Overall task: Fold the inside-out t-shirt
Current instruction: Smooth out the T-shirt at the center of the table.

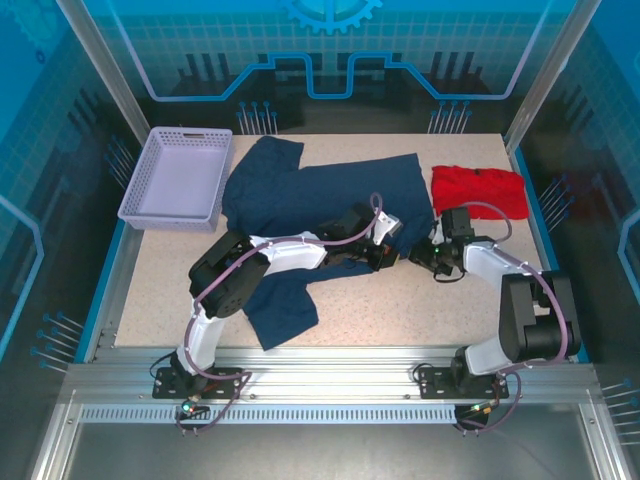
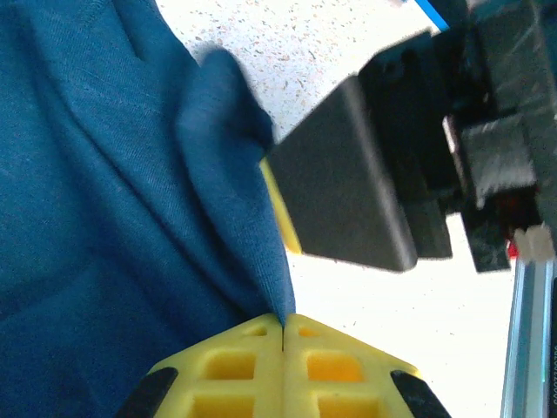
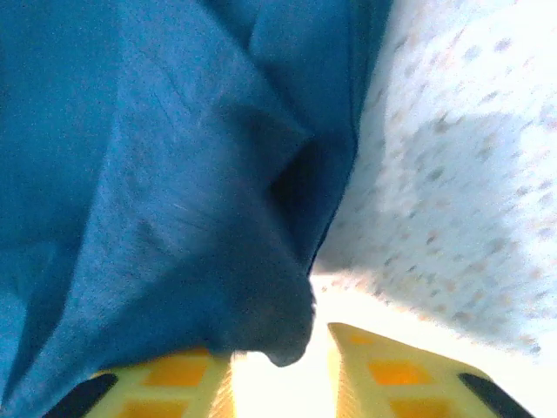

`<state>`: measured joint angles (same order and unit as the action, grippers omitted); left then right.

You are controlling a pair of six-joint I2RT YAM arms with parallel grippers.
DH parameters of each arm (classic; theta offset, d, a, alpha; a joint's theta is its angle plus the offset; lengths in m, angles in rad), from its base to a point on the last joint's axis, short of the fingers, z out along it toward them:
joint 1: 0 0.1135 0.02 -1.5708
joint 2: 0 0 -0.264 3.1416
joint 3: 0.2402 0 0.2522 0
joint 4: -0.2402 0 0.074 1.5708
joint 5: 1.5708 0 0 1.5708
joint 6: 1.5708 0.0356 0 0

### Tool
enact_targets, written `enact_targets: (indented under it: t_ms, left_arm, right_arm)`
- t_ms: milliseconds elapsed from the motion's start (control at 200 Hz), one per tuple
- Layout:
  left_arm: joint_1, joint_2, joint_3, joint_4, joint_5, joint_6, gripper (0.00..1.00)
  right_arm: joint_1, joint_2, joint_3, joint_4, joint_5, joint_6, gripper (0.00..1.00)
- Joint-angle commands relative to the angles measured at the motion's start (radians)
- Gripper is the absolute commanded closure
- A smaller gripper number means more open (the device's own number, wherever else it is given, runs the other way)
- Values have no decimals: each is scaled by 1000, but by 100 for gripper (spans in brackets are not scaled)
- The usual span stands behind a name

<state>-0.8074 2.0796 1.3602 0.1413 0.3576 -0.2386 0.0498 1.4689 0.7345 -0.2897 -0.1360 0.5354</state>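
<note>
The inside-out t-shirt (image 1: 330,190) lies crumpled across the table's middle, dark navy, with one part trailing toward the near edge (image 1: 285,310). My left gripper (image 1: 388,252) is at the shirt's right border. In the left wrist view it (image 2: 283,335) is shut on a thin edge of the t-shirt (image 2: 113,218), and the right gripper's black body (image 2: 348,192) sits close ahead. My right gripper (image 1: 422,256) faces it from the right. In the right wrist view its jaws (image 3: 283,366) stand apart, and a fold of the t-shirt (image 3: 157,174) drapes over the left finger (image 3: 165,383) without being pinched.
A lavender mesh basket (image 1: 178,178) stands at the back left. A bright red folded garment (image 1: 478,190) lies at the back right, just behind the right gripper. Speckled tabletop (image 1: 420,310) is bare in front of the grippers. Glass walls enclose the table.
</note>
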Motion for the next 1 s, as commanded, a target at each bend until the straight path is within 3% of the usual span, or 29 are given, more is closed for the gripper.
enact_targets:
  t_ms: [0,160,245,320,500,615,870,990]
  left_arm:
    - [9,-6,-18,21,41,-27,100]
    - [19,-14,-42,53,75,-53,100]
    - [19,-13,-42,58,82,-62,100]
    - [19,-11,-37,58,78,-72,100]
    - [19,-3,-23,43,68,-72,100]
    - [18,-3,-21,35,67,-70,100]
    - [19,-3,-21,36,64,-67,100]
    - [18,-3,-22,37,61,-64,100]
  right_arm:
    - [-17,-53,58,-21,202,-56,82]
    - [-16,-72,115,-138,426,-91,91]
    - [-15,-65,134,-174,464,-103,91]
    - [0,-92,112,-169,392,-117,87]
    - [33,-167,-8,-141,68,-112,62]
    - [31,-175,-57,-61,-39,-53,52]
    - [22,-64,-13,1,-49,-9,56]
    - [22,-37,-4,12,-30,-9,70]
